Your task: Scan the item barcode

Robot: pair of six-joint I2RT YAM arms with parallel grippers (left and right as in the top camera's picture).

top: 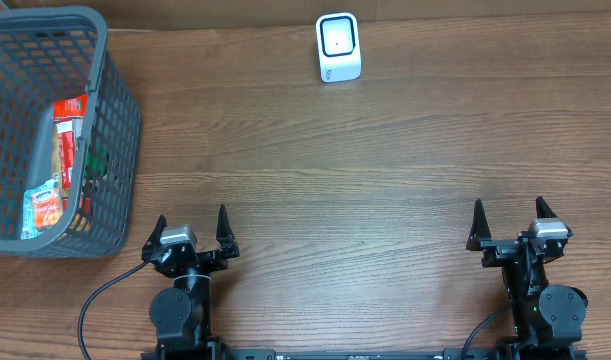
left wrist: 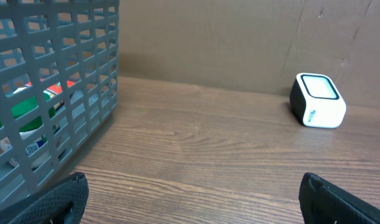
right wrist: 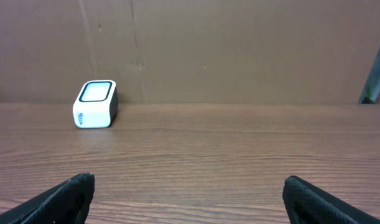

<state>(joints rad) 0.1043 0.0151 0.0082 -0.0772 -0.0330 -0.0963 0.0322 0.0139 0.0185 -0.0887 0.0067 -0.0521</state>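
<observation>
A white barcode scanner (top: 339, 48) with a pale, dark-rimmed window stands at the far middle of the table; it shows too in the left wrist view (left wrist: 318, 101) and the right wrist view (right wrist: 95, 104). Packaged items (top: 67, 160), red, orange and green, lie inside the grey basket (top: 115, 110) at the far left, seen through its mesh (left wrist: 28, 106). My left gripper (top: 192, 228) hovers near the front edge, open and holding nothing, its fingertips (left wrist: 65, 193) wide apart. My right gripper (top: 511, 223) hovers at the front right, open too, with nothing between its fingertips (right wrist: 71, 190).
A brown cardboard wall (right wrist: 239, 50) closes off the far side of the wooden table (top: 365, 170). The basket's tall mesh side (left wrist: 53, 93) rises just left of my left gripper. A black cable (top: 100, 300) trails from the left gripper.
</observation>
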